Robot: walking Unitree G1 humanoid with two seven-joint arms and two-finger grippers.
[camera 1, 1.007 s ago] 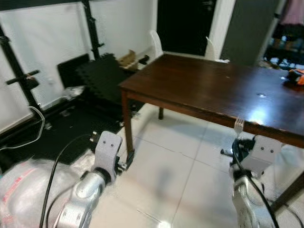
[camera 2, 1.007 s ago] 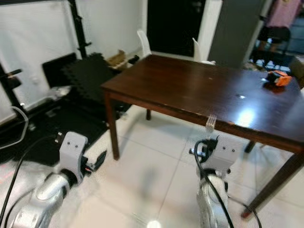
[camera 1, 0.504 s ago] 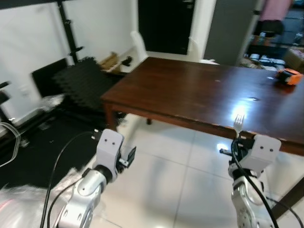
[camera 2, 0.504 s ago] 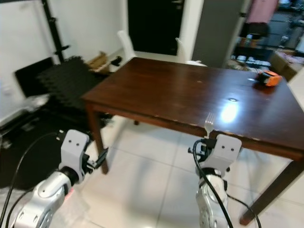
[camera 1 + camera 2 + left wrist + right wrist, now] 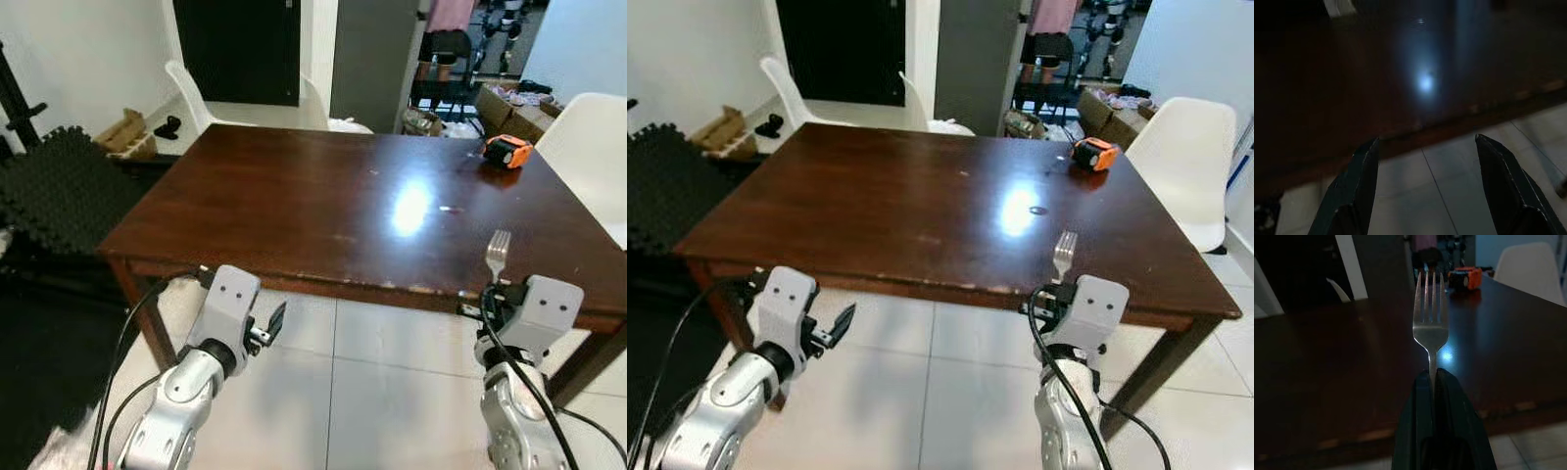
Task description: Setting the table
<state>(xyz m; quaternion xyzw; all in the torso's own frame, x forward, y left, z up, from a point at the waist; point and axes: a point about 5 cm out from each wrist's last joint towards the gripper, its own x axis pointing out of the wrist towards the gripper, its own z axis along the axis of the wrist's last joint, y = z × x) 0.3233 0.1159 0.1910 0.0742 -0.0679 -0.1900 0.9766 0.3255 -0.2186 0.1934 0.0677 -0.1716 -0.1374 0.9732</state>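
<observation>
A dark brown wooden table stands in front of me, its near edge just beyond both arms. My right gripper is shut on the handle of a silver fork, which points forward, nearly level, with its tines ahead, right at the table's near edge. My left gripper is open and holds nothing; it is held at about table height, in front of the near edge on the left side.
An orange and black tape measure lies at the table's far right. White chairs stand behind the table and at its right side. Black foam mats and a cardboard box lie on the left. Pale tiles cover the floor.
The camera has swung right and closer, so the table now sits square in front of me. The fork stays nearly level, pointing forward, in my right gripper; the left stays open.
</observation>
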